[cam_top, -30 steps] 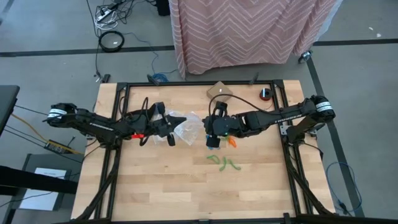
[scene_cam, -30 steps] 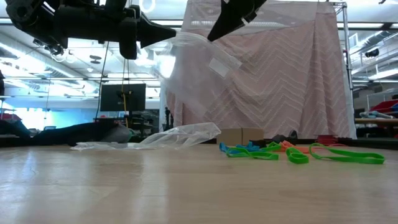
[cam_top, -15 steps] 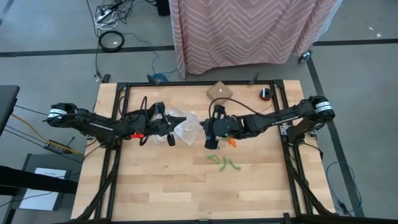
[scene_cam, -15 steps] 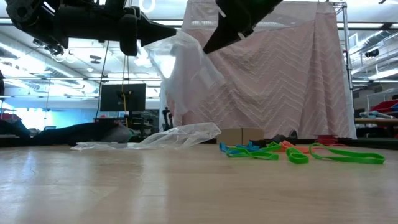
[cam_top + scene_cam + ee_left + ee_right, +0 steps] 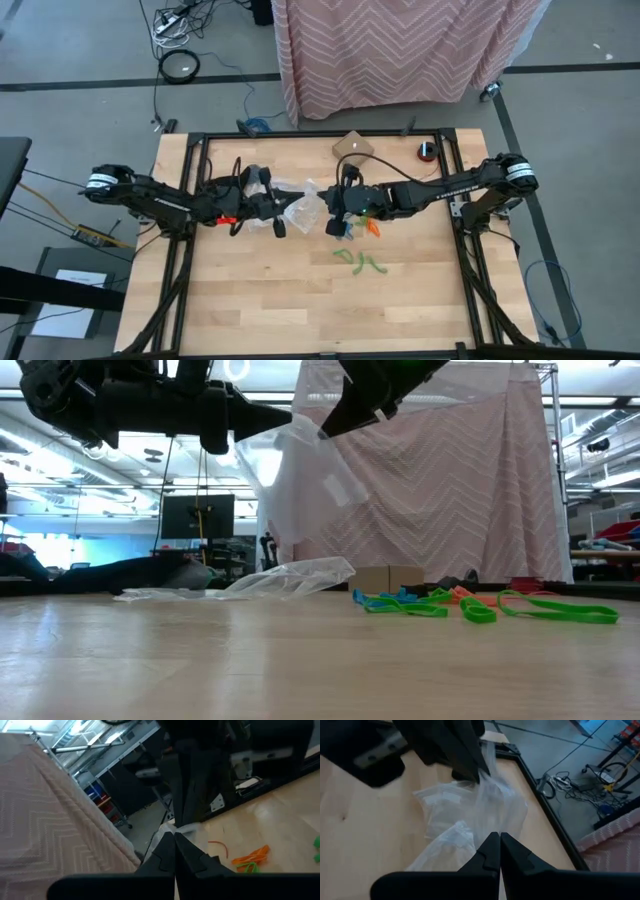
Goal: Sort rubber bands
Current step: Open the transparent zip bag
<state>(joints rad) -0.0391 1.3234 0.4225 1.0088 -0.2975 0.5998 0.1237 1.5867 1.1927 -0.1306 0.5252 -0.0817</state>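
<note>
1. Both sets of jaws are pinched together on one clear bag, held up off the worktop between them: the left gripper has one edge, the right gripper the opposite edge
2. The bag hangs slack between the two tips, its mouth not visibly spread
3. More bags lie flat under the left jaws
4. The bands lie loose on the worktop, below and just beyond the right jaws, well away from the left; the blue and orange ones sit nearest, the green farther out
5. The right arm is judged the nearer one for a pick, but it would first have to let go of the bag
</note>
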